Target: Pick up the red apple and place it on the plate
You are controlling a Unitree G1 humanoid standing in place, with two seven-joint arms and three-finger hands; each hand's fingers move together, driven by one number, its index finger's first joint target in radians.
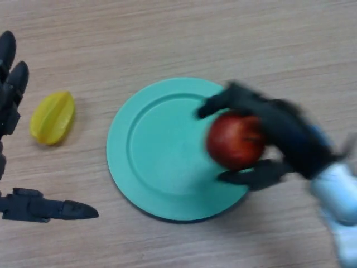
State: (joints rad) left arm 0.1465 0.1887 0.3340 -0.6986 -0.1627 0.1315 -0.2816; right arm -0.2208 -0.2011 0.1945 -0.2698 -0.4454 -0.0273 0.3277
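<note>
A red apple (235, 140) is held over the right part of a teal round plate (150, 162). My right hand (281, 131) comes in from the right and is curled round the apple, fingers above it and thumb below. The apple does not touch the plate. My left hand (12, 95) shows at the left edge with straight fingers, holding nothing, its thumb (53, 209) held above the table.
A yellow starfruit (53, 117) lies on the wooden table (178, 39) left of the plate, close to my left hand.
</note>
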